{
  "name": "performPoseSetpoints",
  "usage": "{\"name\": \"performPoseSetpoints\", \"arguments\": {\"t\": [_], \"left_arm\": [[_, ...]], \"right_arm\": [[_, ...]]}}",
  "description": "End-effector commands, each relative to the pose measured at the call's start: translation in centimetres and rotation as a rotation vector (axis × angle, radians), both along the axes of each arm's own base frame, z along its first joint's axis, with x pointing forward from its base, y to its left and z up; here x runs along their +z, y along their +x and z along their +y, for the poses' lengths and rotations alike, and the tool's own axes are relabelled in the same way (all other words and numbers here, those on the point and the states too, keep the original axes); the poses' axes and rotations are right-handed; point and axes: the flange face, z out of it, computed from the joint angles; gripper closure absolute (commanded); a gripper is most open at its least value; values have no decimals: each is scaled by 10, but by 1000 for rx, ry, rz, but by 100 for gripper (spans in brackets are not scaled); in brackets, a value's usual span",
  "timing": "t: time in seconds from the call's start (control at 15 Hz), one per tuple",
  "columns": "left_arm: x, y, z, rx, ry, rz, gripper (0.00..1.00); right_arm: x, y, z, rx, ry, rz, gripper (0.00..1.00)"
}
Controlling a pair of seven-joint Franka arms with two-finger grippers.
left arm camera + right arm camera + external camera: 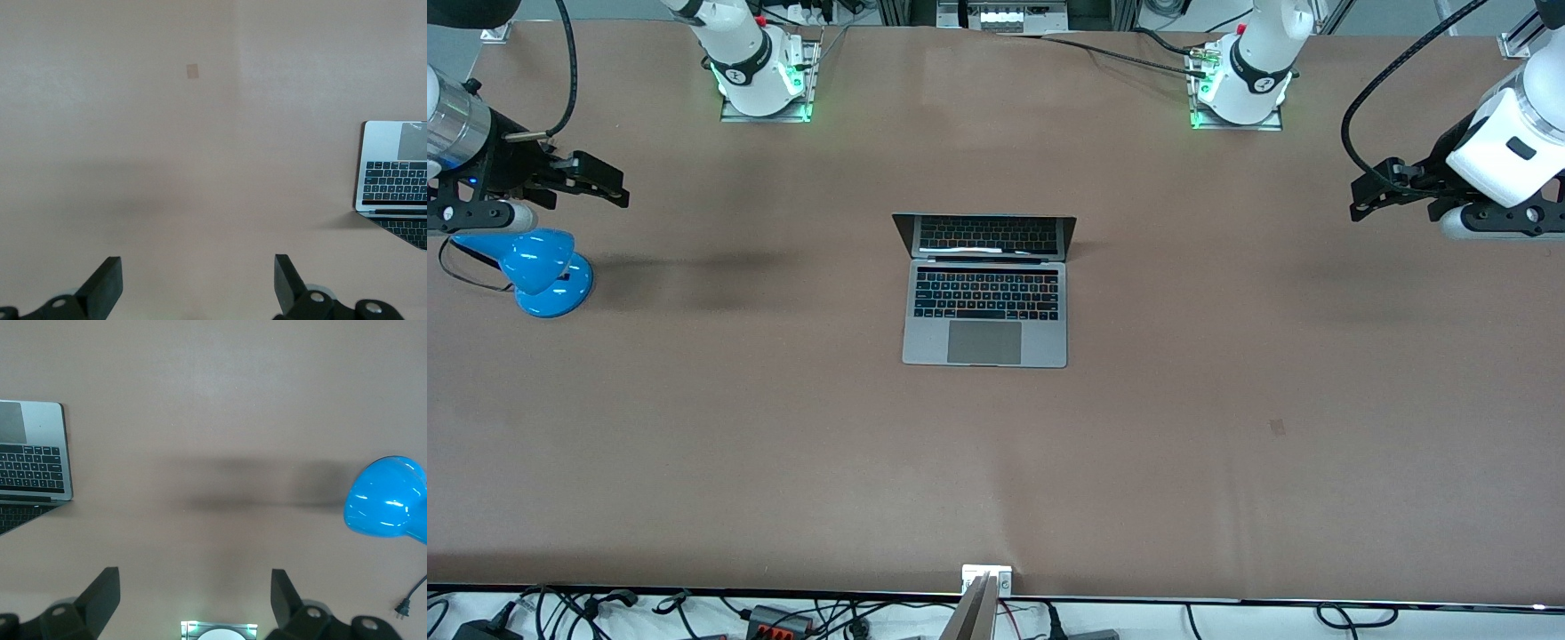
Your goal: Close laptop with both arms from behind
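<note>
The silver-grey laptop (985,298) lies open in the middle of the table, its dark screen standing up on the side toward the robots' bases and its keyboard and trackpad facing the front camera. It also shows in the left wrist view (395,177) and the right wrist view (32,460). My left gripper (1365,197) hangs open and empty over the left arm's end of the table, well away from the laptop; it shows in its own view (198,280) over bare table. My right gripper (609,185) hangs open and empty over the right arm's end, also seen in its own view (195,597).
A blue desk lamp (547,269) stands at the right arm's end of the table, just below the right gripper; it shows in the right wrist view (387,497) with its cord. A small square mark (1278,427) lies on the brown table (783,444). Cables lie along the front edge.
</note>
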Motion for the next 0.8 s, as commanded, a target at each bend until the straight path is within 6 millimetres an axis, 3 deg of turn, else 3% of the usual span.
{"name": "performPoseSetpoints", "arguments": {"t": [0.0, 0.47, 0.53, 0.6, 0.73], "left_arm": [[7, 1, 3, 0, 11, 4, 0], [7, -1, 0, -6, 11, 10, 0], [7, -3, -2, -11, 13, 26, 12], [12, -5, -3, -13, 13, 33, 34], [14, -7, -8, -21, 14, 36, 61]], "right_arm": [[2, -3, 3, 0, -3, 0, 0], [0, -2, 2, 10, -29, 4, 0], [-1, -1, 4, 14, -34, 7, 0], [-1, -1, 4, 11, -33, 9, 0], [-4, 0, 3, 16, -29, 15, 0]]}}
